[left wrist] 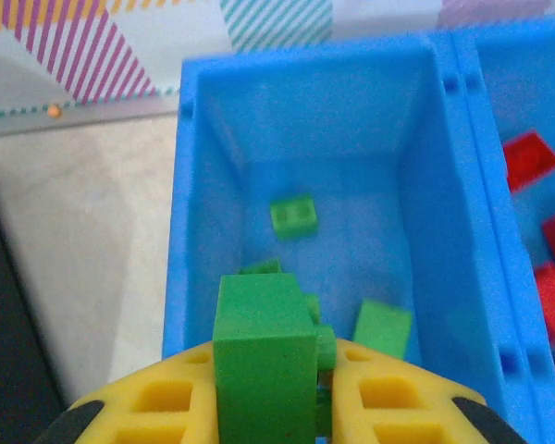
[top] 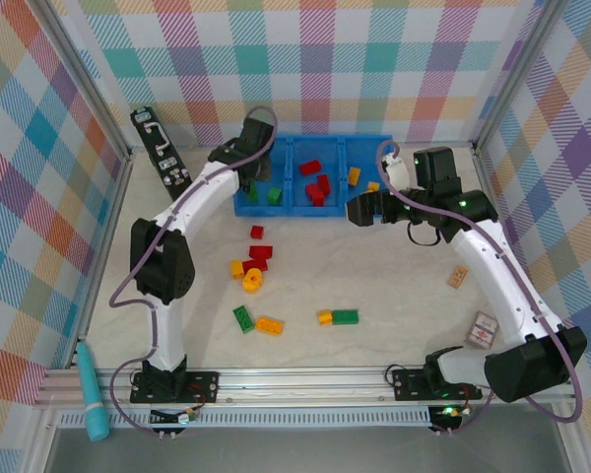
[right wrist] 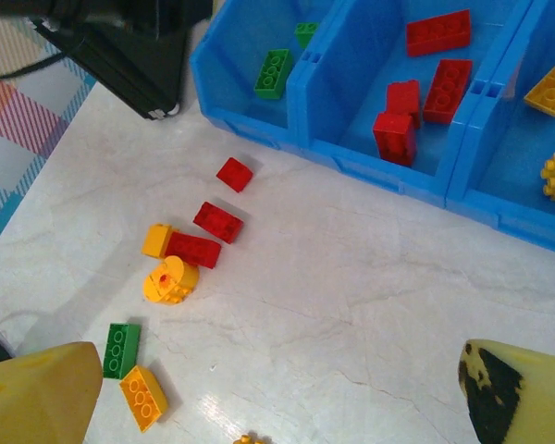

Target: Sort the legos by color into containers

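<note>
Table point(top: 394, 281): your pale marbled top, legos point(top: 258, 254) scattered.
Walls point(top: 325, 59): plaid.
Left gripper point(left wrist: 322, 370): clamped on green brick point(left wrist: 264, 351).
Right gripper point(right wrist: 277, 398): fingers apart.

1 overhead, 2 close-ups; shared tray point(top: 310, 210)

arms point(top: 202, 192): white links, black joints | cables point(top: 115, 289): lilac | fingers point(left wrist: 166, 407): yellow, grid-pocketed, one tip black-scuffed
</note>
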Robot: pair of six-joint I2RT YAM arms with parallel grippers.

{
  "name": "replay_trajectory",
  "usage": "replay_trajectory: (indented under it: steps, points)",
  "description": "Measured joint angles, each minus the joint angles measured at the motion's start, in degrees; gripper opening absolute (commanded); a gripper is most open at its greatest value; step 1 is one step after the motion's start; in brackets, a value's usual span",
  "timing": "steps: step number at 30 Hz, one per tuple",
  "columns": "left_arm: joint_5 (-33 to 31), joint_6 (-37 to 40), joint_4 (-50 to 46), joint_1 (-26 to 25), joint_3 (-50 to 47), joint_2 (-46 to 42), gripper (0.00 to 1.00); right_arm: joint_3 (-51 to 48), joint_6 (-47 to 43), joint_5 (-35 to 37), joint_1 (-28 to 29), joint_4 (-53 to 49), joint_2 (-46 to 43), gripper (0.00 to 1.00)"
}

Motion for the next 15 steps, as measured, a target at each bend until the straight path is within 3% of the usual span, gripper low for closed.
replay_trajectory:
  steps: [11,15]
  points:
    - [5.4,-0.9,0.9,3.2,15.2,19.2,0.25,0.0,-0.5,0.9,0.0,0.0,0.2,0.99]
    - [6.9,-0.9,0.8,3.5,15.6,20.0,0.35,0.0,-0.9,0.9,0.0,0.0,1.1,0.99]
